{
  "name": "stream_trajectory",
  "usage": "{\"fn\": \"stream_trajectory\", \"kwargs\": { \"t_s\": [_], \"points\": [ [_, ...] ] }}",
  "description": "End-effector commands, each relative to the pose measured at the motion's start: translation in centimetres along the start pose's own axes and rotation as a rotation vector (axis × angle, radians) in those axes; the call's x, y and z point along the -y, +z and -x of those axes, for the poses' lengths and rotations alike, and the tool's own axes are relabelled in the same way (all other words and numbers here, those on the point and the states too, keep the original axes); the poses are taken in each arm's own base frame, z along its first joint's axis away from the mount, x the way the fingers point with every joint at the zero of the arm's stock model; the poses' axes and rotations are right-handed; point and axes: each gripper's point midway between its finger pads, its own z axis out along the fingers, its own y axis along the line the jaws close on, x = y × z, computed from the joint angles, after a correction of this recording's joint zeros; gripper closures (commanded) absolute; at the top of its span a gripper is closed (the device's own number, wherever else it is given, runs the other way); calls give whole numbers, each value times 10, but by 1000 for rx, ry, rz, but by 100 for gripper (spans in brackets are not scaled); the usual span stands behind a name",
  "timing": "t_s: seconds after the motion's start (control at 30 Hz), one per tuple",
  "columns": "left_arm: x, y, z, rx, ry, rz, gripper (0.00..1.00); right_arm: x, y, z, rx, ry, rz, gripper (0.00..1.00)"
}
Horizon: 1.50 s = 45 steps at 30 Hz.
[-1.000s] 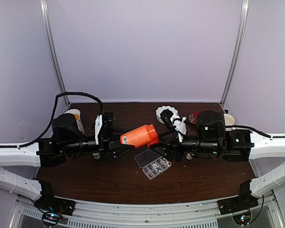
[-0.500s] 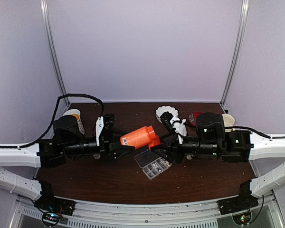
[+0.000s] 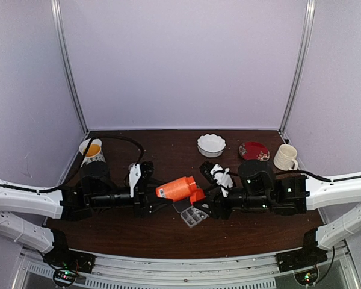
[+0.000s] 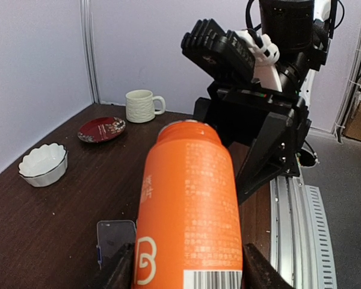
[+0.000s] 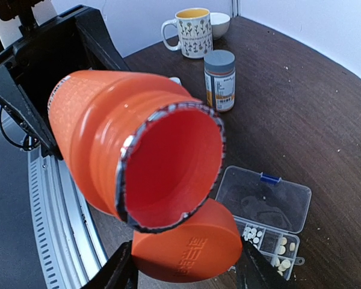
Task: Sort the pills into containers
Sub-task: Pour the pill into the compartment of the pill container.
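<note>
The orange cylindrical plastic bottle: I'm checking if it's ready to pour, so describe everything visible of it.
The orange cylindrical plastic bottle lies roughly level in the air, clamped near its base by the left gripper. White print and a barcode mark its side. Its mouth is open, facing the right arm, with silvery foil scraps on the rim; nothing shows inside. Its orange cap, off, is held in the right gripper.

organizer box (image 3: 194, 215) partly hidden under orange bottle (image 3: 177, 188) from overhead, pills (image 5: 281, 248) inside too small to count there, bottle's base cropped in left wrist view, orange cap (image 5: 189, 244) hidden behind the bottle there
</note>
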Motion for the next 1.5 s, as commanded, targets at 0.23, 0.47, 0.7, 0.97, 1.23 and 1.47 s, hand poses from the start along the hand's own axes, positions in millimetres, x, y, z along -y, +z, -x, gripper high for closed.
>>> {"fn": "stream_trajectory", "kwargs": {
  "t_s": [0.23,0.47,0.7,0.97,1.23,1.47],
  "points": [
    [0,9,-52,-21,-60,19,100,3,29,-31,-7,39,4,100],
    [-7,-1,-71,-56,-104,77,100,18,26,-58,-64,47,-54,100],
    [-15,-7,-93,-123,-148,134,100,46,13,-67,-74,76,-180,100],
    [-19,1,-112,-235,-190,156,100,55,1,-55,-37,90,-220,100],
    [-22,3,-117,-237,-202,174,100,52,-1,-46,-19,107,-207,100],
    [-23,17,-119,-248,-211,163,100,50,0,-41,-15,108,-200,100]
  ]
}}
